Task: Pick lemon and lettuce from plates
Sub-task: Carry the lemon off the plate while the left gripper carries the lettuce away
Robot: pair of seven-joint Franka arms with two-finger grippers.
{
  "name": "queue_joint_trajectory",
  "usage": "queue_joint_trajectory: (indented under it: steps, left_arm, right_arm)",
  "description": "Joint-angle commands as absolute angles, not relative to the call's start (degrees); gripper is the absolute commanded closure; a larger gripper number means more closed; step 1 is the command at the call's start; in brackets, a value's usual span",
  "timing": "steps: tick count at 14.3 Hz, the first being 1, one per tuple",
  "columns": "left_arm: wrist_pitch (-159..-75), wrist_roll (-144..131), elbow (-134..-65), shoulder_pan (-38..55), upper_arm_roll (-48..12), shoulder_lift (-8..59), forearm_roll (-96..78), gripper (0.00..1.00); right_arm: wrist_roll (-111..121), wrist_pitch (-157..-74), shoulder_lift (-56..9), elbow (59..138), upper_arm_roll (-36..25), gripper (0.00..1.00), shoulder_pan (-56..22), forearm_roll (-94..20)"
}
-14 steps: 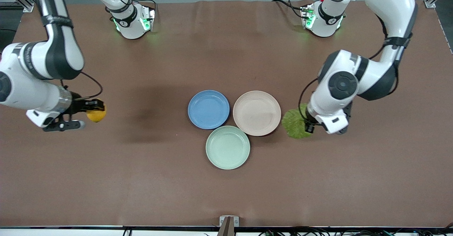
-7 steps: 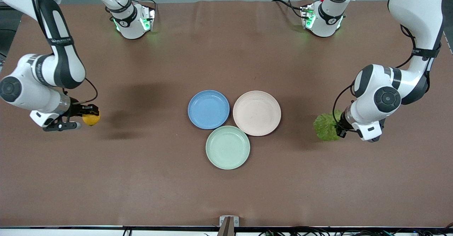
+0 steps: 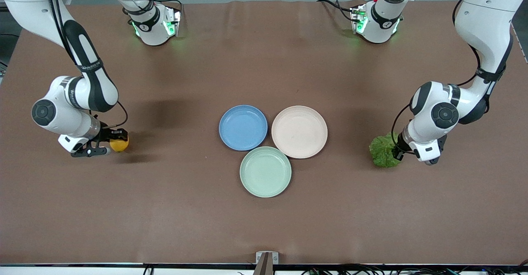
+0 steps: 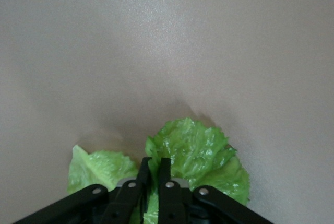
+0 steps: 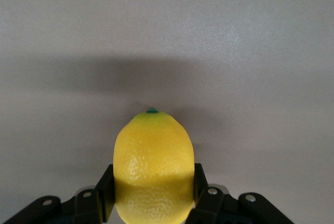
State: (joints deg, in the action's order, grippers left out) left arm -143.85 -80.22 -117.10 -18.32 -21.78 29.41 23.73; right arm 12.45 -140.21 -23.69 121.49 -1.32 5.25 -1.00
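My right gripper (image 3: pixel 112 142) is shut on the yellow lemon (image 3: pixel 119 144) low over the bare table at the right arm's end; in the right wrist view the lemon (image 5: pixel 153 166) sits between the fingers (image 5: pixel 105 187). My left gripper (image 3: pixel 397 151) is shut on the green lettuce (image 3: pixel 383 150) low over the table at the left arm's end; in the left wrist view the leaf (image 4: pixel 195 153) spreads around the closed fingertips (image 4: pixel 165 169). The blue plate (image 3: pixel 243 127) and the beige plate (image 3: pixel 299 131) lie side by side mid-table with nothing on them.
A mint-green plate (image 3: pixel 265 171) lies nearer the front camera, touching the other two. The brown mat (image 3: pixel 264 225) covers the table. The arm bases (image 3: pixel 153 23) stand along the table's back edge.
The left arm swung outward from the plates and both arms lowered. The lemon went down and slightly toward the plates, the lettuce toward the left arm's end; both now hang close to the mat.
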Motion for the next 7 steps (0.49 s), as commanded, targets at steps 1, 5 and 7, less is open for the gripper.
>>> queue_joint_trajectory:
  steps: [1, 5, 7]
  left_arm:
    - [-143.79, -80.59, -117.42, -18.72, -22.50, 26.99, 25.05, 0.00]
    - [-136.87, -77.54, -115.06, -18.63, -25.91, 22.07, 25.05, 0.00]
    - [-130.55, -73.58, -111.81, -18.81, -28.03, 20.31, 24.61, 0.00]
  right_arm:
    - [11.69, -142.03, -24.52, 121.99, -0.62, 0.80, 5.98, -0.97]
    - [11.69, -142.39, -24.87, 121.99, -0.62, 0.44, 5.89, -0.97]
    - [11.34, -141.25, -23.83, 121.90, -0.62, 0.01, 5.89, -0.97]
